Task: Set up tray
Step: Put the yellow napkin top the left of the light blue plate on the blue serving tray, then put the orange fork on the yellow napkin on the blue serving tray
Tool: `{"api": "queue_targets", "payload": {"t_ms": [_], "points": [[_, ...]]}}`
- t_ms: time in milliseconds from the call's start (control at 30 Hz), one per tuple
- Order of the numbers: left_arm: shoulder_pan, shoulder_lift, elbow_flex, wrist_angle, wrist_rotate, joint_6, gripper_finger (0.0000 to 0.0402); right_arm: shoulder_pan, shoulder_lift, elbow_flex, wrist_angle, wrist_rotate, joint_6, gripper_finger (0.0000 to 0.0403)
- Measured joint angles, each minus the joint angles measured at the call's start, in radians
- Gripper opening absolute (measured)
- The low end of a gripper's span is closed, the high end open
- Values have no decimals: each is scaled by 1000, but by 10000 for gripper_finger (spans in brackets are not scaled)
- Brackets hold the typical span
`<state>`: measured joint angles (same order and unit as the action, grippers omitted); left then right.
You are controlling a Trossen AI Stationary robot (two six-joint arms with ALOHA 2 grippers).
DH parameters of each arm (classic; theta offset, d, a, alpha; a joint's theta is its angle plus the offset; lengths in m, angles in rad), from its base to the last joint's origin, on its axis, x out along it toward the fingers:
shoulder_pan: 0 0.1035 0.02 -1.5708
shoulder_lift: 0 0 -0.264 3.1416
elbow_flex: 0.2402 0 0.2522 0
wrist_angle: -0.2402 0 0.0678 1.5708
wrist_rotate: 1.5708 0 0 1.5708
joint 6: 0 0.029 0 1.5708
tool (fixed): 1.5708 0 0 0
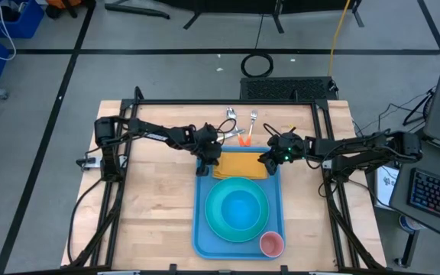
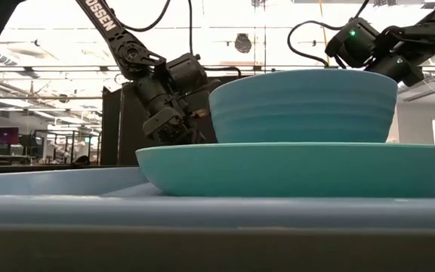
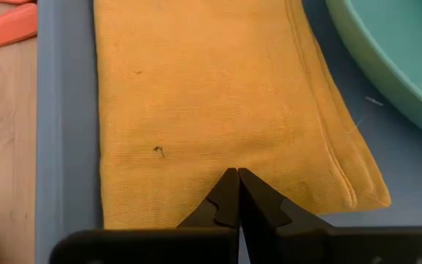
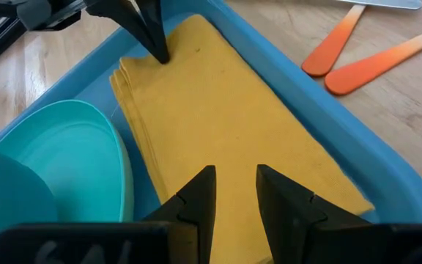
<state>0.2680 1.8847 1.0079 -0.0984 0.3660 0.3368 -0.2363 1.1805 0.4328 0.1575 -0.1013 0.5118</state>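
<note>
Tray [image 1: 202, 229] setup is judged well advanced, and the tray lies mid-table between the two arms. The left gripper [image 3: 237, 174] is seen with its fingers pressed together, tips down on the near edge of the yellow napkin [image 3: 211, 103]; whether any cloth is pinched cannot be told. The right gripper [image 4: 235, 183] is held narrowly parted just above the napkin's other end, with nothing between its fingers.

The napkin is laid flat across the tray's far end, inside the rim. Just beside it a plate [image 1: 239, 229] is set on the tray, with a bowl [image 2: 302, 106] stacked in it. A pink cup [image 1: 271, 244] is placed in a near corner of the tray.

Left undone, as judged from the layout: the cutlery [image 1: 241, 117] with orange handles [image 4: 372, 55] is lying on the bare table, just beyond the tray's far rim, and is probably to be moved onto the napkin.

Much is obscured. In the low view the napkin and cup are blocked by the plate and bowl. A spoon and a fork can be made out from above, but their heads are cut off in the right wrist view. Contact between the right gripper and the cloth cannot be confirmed.
</note>
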Motion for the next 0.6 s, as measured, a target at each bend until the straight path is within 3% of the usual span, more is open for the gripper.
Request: {"api": "queue_targets", "payload": {"t_ms": [600], "points": [[2, -46, -1, 24, -9, -59, 26, 0, 0, 0, 27, -3, -83, 89]]}}
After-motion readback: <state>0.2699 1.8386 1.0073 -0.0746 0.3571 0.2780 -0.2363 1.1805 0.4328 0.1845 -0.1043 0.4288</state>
